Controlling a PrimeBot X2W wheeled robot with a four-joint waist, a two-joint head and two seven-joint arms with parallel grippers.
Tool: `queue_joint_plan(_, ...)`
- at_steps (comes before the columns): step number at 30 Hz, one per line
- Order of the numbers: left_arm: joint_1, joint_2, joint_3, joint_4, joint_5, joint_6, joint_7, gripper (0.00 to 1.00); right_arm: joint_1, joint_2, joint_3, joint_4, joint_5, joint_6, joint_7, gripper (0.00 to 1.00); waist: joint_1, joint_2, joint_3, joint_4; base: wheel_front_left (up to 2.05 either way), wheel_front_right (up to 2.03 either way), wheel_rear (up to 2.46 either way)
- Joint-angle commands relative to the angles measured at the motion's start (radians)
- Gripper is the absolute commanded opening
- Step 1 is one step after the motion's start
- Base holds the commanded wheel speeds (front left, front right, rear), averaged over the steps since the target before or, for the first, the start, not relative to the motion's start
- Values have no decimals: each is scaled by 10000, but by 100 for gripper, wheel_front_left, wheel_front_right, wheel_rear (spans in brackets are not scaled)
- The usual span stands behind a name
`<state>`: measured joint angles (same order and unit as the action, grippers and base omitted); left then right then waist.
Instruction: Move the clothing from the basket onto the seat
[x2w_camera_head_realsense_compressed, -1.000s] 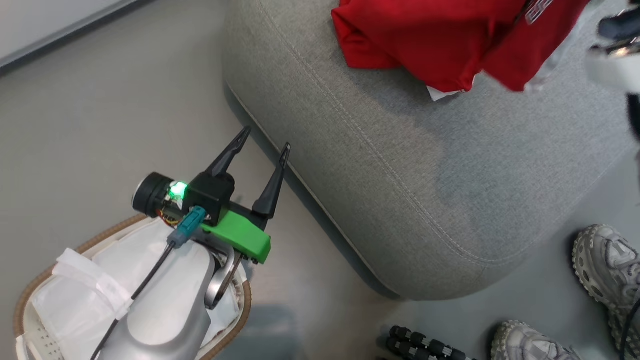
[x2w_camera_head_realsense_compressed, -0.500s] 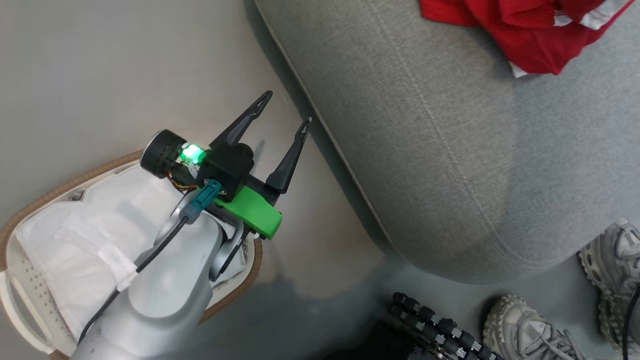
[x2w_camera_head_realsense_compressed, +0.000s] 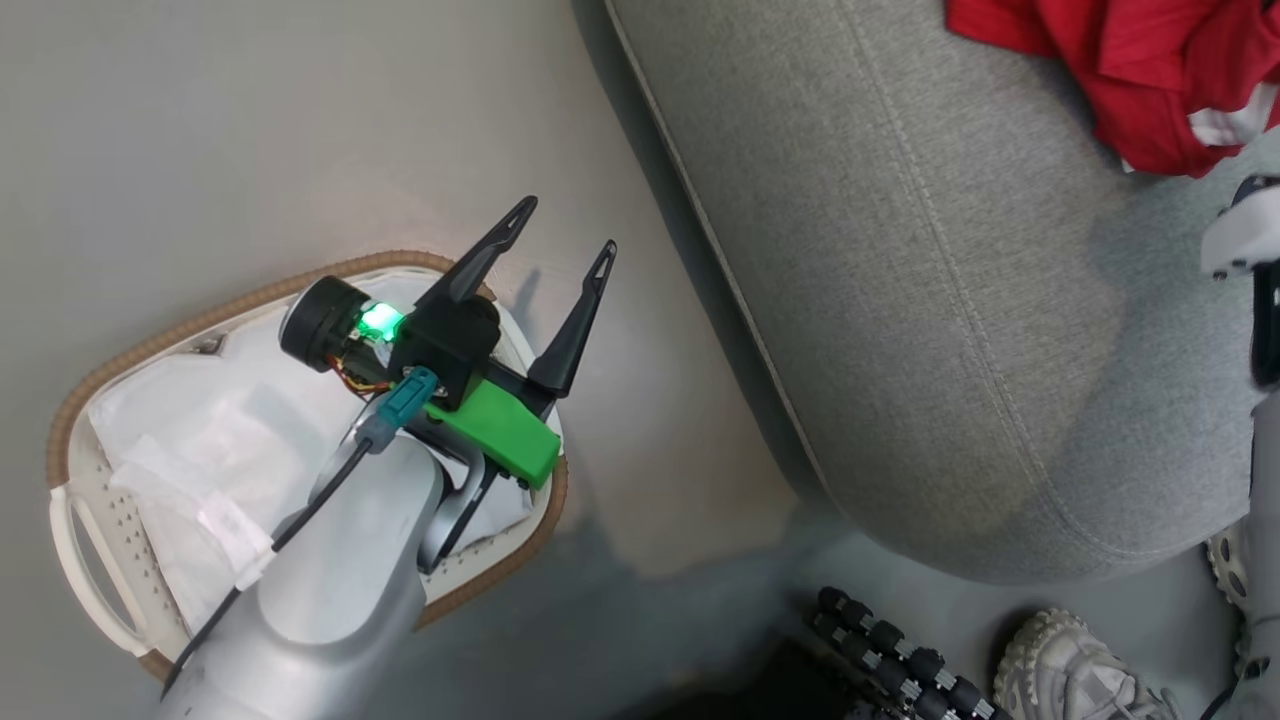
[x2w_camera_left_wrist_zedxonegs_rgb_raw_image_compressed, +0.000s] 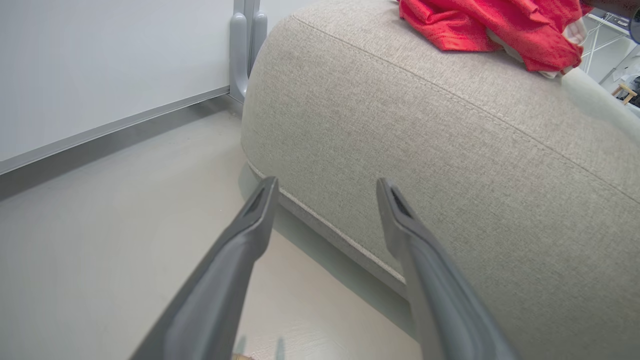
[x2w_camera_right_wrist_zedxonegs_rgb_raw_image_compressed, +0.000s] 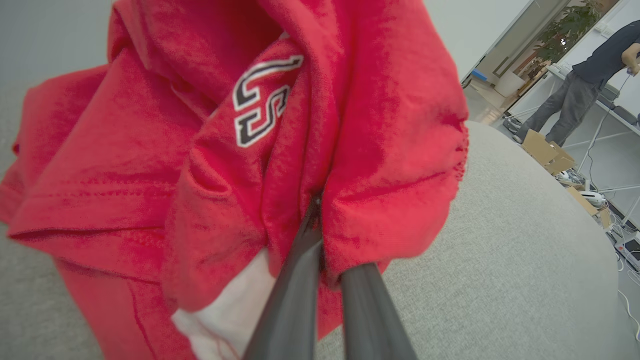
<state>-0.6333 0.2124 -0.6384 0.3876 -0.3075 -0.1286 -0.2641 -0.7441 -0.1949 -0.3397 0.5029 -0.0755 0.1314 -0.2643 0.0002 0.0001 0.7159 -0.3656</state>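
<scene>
Cam swung twd basket (x2w_camera_head_realsense_compressed: 85, 520); R gripper (x2w_camera_right_wrist_zedxonegs_rgb_raw_image_compressed: 317, 210) clamped on clothing (x2w_camera_right_wrist_zedxonegs_rgb_raw_image_compressed: 125, 150) atop seat (x2w_camera_right_wrist_zedxonegs_rgb_raw_image_compressed: 500, 250), L gripper (x2w_camera_head_realsense_compressed: 565, 228) apart, so clothing may snag at release & drag off.

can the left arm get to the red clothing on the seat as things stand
Probably not from here: the left gripper hangs open by the basket, with a broad run of bare seat between it and the clothing. Nothing blocks the way.

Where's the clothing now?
The clothing lies on the seat at the head view's upper right, away from the basket at lower left; the right gripper has its jaws shut on it.
</scene>
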Motion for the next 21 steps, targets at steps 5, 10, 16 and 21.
queue_joint_plan(5,440,-320,159,-99,-123,-32,-3,100,1189,211,-144,-530,169,-14,-3,100,-2,-1,-1259,-239,0,0,0)
queue_joint_plan(10,856,-657,311,-91,-149,-33,-3,100,2106,190,87,-1136,366,-14,-3,100,-2,-1,-2198,-17,0,0,0)
queue_joint_plan(16,1538,-974,637,-231,-29,-33,-3,100,2917,171,786,-1884,683,-14,-3,100,-2,-1,-3210,459,0,0,0)
queue_joint_plan(21,2076,-1185,1017,-329,42,-33,-3,100,3206,244,1553,-2234,874,-14,-3,100,-2,-1,-3944,869,0,0,0)
